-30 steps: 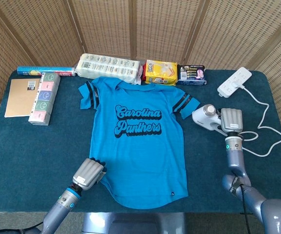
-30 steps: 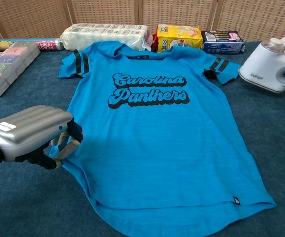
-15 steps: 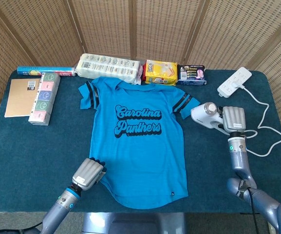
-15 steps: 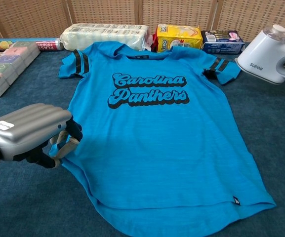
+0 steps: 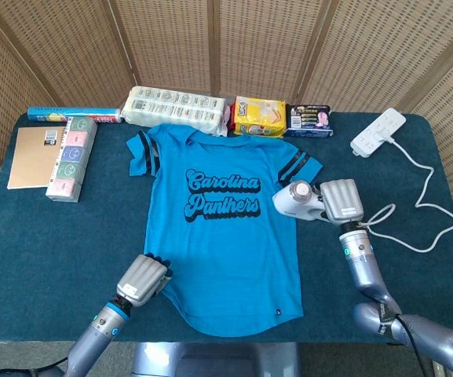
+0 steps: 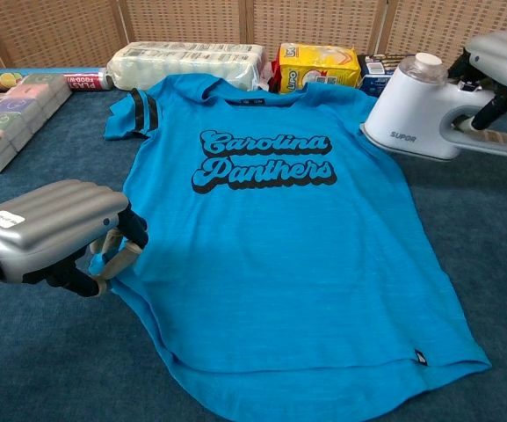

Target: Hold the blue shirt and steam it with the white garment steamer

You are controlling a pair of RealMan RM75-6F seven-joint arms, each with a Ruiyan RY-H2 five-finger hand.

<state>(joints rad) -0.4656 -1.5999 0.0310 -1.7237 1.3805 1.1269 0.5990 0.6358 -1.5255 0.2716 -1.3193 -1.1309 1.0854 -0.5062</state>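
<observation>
Tabletop: left hand [image 6: 47,236] seemingly pinches blue shirt [image 5: 230,228]; right hand [image 5: 341,201] grips steamer [image 6: 411,110].

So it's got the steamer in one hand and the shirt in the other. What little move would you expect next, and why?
Probably a short slide of the white garment steamer inward across the blue shirt. The right hand holds it over the shirt's edge by the striped sleeve, so most of the fabric is unsteamed. The left hand grips the lower side edge, which should keep the cloth from dragging along.
</observation>
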